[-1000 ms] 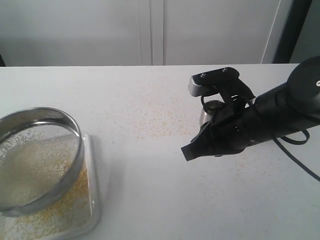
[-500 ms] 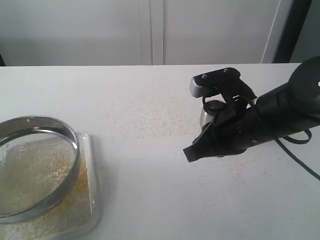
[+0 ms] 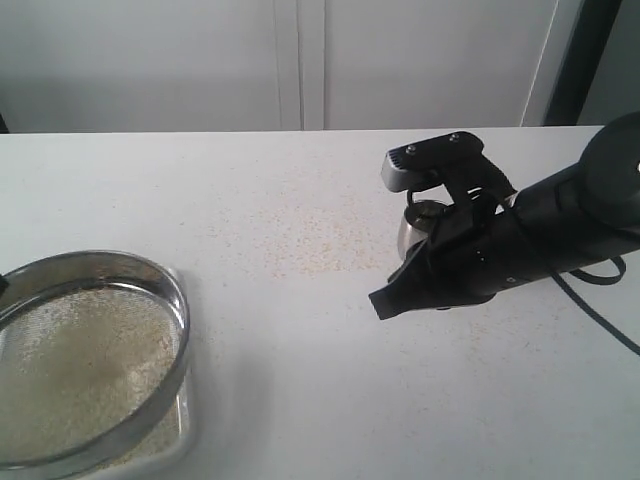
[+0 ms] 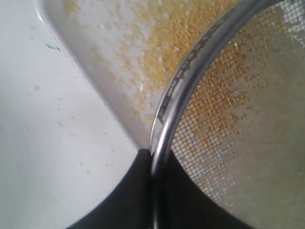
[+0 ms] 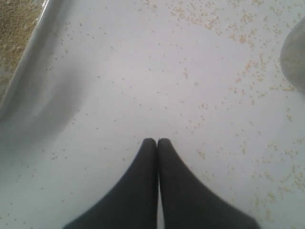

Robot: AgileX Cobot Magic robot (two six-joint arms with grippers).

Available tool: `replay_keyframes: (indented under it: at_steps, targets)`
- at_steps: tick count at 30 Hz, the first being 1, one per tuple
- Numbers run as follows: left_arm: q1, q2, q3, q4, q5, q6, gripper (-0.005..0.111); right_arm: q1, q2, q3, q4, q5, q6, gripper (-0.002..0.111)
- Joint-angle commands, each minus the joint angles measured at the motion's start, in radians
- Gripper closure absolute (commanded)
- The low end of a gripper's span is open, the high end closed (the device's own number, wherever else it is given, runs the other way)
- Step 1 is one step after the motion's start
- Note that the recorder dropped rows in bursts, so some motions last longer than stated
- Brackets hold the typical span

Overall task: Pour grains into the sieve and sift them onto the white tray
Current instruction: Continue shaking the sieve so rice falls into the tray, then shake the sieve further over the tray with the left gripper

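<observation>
sieve [image 3: 181, 318] with grains [image 3: 80, 365] is over tray [image 3: 184, 438] at the exterior view's lower left corner, left gripper [image 4: 152, 164] pinching its rim. right gripper [image 5: 157, 142] closed, empty, above open table [image 3: 300, 400], well apart from it.

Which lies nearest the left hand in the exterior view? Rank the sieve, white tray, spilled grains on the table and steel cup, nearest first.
1. Sieve: far left, its rim gripped by the left hand.
2. White tray: directly beneath the sieve.
3. Spilled grains: mid-table.
4. Steel cup: right side, behind the right arm.
</observation>
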Motion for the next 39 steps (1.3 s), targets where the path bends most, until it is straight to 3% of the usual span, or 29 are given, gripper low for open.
replay_keyframes:
  at_steps: [1, 2, 4, 5, 6, 7, 8, 10, 12, 14, 15, 16, 18, 20, 22, 24, 26, 29, 32, 34, 36, 39]
  targets:
    - [0.052, -0.020, 0.016, -0.149, -0.046, 0.075, 0.107, 0.000, -0.005, 0.003, 0.000, 0.006, -0.007, 0.108]
    - [0.025, -0.017, 0.025, -0.190, -0.032, 0.144, 0.107, 0.000, -0.005, 0.003, 0.000, 0.003, -0.007, 0.108]
    - [-0.012, -0.017, 0.032, -0.097, -0.021, 0.141, 0.107, 0.000, -0.005, 0.003, 0.000, -0.011, -0.007, 0.108]
    - [0.007, -0.019, 0.021, -0.017, -0.032, 0.027, 0.107, 0.000, -0.005, 0.003, 0.000, -0.009, -0.007, 0.108]
    - [0.072, -0.027, 0.012, 0.011, -0.057, -0.103, 0.107, 0.000, -0.005, 0.003, 0.000, 0.012, -0.007, 0.108]
    - [0.107, -0.029, 0.009, -0.050, -0.059, -0.083, 0.107, 0.000, -0.005, 0.003, 0.000, 0.017, -0.007, 0.108]
    - [0.115, -0.029, 0.012, -0.192, -0.031, 0.072, 0.107, 0.000, -0.005, 0.003, 0.000, 0.027, -0.007, 0.108]
    - [0.059, -0.027, 0.034, -0.314, 0.021, 0.263, 0.107, 0.000, -0.005, 0.003, 0.000, 0.016, -0.007, 0.108]
    - [-0.003, -0.027, 0.040, -0.180, 0.008, 0.179, 0.107, 0.000, -0.005, 0.003, 0.000, 0.000, -0.007, 0.108]
    - [0.033, -0.027, 0.011, 0.051, -0.003, -0.039, 0.107, 0.000, -0.005, 0.003, -0.002, 0.017, -0.007, 0.108]
    - [0.064, -0.027, 0.001, 0.081, -0.002, -0.105, 0.107, 0.000, -0.005, 0.003, -0.002, 0.030, -0.007, 0.108]
    - [0.091, -0.027, -0.003, 0.039, -0.002, -0.094, 0.107, 0.000, -0.005, 0.003, -0.002, 0.041, -0.007, 0.108]
    - [0.093, -0.023, 0.012, -0.175, 0.024, 0.102, 0.107, 0.000, -0.005, 0.003, -0.002, 0.051, -0.007, 0.108]
    - [0.001, -0.020, 0.042, -0.273, 0.040, 0.248, 0.107, 0.000, -0.005, 0.003, 0.000, 0.025, -0.007, 0.108]
    - [-0.049, -0.029, 0.038, -0.108, 0.033, 0.193, 0.107, 0.000, -0.005, 0.003, 0.000, 0.005, -0.007, 0.108]
    - [0.000, -0.044, 0.020, 0.136, -0.016, -0.138, 0.107, 0.000, -0.005, 0.003, -0.002, 0.019, -0.007, 0.108]
    - [0.085, -0.048, 0.013, 0.052, -0.014, -0.116, 0.107, 0.000, -0.005, 0.003, -0.002, 0.057, -0.007, 0.108]
    - [0.057, -0.045, 0.042, -0.205, -0.008, 0.125, 0.107, 0.000, -0.005, 0.003, -0.002, 0.060, -0.007, 0.108]
    - [-0.015, -0.047, 0.045, -0.105, -0.005, 0.110, 0.107, 0.000, -0.005, 0.003, -0.002, 0.048, -0.007, 0.108]
    - [0.045, -0.045, 0.033, 0.020, -0.027, -0.080, 0.107, 0.000, -0.005, 0.003, -0.002, 0.088, -0.007, 0.108]
    - [0.121, -0.045, 0.033, -0.081, -0.041, -0.047, 0.107, 0.000, -0.005, 0.003, -0.002, 0.126, -0.007, 0.108]
    - [0.136, -0.047, 0.033, -0.260, -0.007, 0.115, 0.107, 0.000, -0.005, 0.003, -0.002, 0.123, -0.007, 0.108]
